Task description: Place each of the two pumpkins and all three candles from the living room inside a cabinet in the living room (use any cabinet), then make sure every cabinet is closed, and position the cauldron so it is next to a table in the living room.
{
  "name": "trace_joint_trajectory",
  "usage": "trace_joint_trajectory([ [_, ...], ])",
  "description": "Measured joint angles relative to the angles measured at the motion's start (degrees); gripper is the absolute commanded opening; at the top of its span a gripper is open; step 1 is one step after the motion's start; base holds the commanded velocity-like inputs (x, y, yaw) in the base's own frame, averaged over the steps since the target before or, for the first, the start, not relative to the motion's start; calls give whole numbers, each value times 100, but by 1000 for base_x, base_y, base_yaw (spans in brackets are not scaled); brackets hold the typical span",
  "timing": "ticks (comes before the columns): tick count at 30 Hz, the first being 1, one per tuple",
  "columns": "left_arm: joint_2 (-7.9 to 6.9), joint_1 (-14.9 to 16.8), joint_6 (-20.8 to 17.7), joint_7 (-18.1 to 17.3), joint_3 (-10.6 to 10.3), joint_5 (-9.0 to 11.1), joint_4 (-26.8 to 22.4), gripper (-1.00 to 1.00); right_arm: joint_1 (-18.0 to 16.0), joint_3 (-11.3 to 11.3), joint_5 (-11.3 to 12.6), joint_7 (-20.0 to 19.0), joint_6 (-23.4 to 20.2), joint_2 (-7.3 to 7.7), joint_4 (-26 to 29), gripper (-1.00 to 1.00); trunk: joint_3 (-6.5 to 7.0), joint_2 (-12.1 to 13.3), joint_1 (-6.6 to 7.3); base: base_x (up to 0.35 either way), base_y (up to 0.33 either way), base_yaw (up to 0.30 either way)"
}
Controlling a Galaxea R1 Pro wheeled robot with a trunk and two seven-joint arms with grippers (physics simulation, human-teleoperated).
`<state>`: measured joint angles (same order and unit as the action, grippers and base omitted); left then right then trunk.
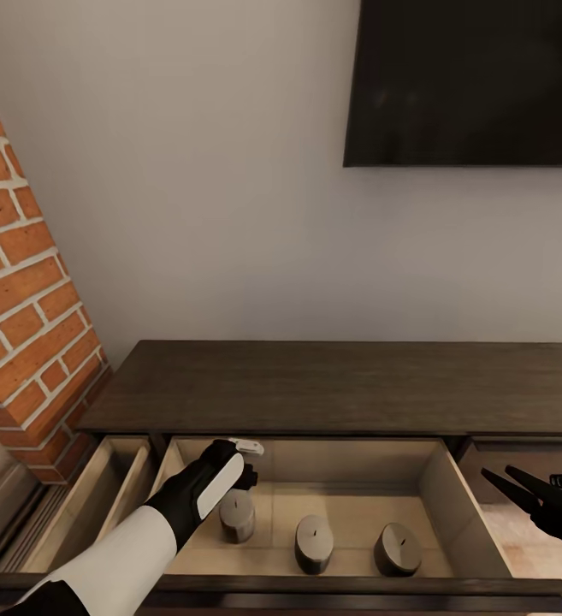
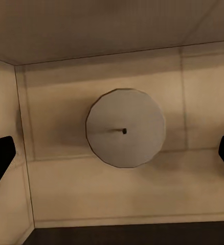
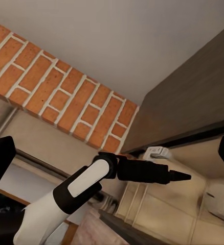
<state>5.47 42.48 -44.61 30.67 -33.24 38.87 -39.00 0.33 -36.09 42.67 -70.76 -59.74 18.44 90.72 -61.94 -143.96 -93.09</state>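
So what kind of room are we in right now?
Most likely a living room: a dark flat screen on the wall above a long low cabinet, brick fireplace surround beside it, candles in its open drawer.

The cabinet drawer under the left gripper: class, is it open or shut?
Open. The drawer is pulled out from the cabinet, exposing three upright candles inside.

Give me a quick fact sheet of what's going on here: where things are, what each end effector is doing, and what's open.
Setting: long dark cabinet against a pale wall, brick column at its left, dark screen above.
Open drawer: pulled out, pale wood inside.
Candles: three upright in the drawer, in a row: left, middle, right.
Left end effector: open, above the left candle, not touching.
Right end effector: open, empty, beside the drawer's right side.
Pumpkins, cauldron: nothing to report.
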Motion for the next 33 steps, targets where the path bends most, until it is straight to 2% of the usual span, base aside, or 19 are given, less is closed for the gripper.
trace_joint_trajectory([
  [12, 2, 0, -177, -9, 28, 19, 4, 100, 0, 0, 1, 0, 0, -1, 0, 100, 266, 16, 31, 0, 0, 0],
  [18, 8, 6, -570, -9, 53, 45, 1, 100, 0, 0, 0, 0, 0, 0, -1, 100, 399, 24, 46, 0, 0, 0],
  [24, 18, 16, -923, -10, 58, 66, -6, 100, 0, -2, 0, 0, 0, 0, 0, 100, 400, 25, 46, 0, 0, 0],
  [28, 40, 32, -1202, 11, 59, 69, -12, 100, 0, 0, 1, 0, 0, 0, -3, 100, 488, 29, 57, 0, 0, 0],
  [33, 40, 89, -1313, 22, 59, 68, -4, 100, 0, 0, 0, 0, 0, -2, -1, 100, 599, 36, 70, -2, 0, 0],
])
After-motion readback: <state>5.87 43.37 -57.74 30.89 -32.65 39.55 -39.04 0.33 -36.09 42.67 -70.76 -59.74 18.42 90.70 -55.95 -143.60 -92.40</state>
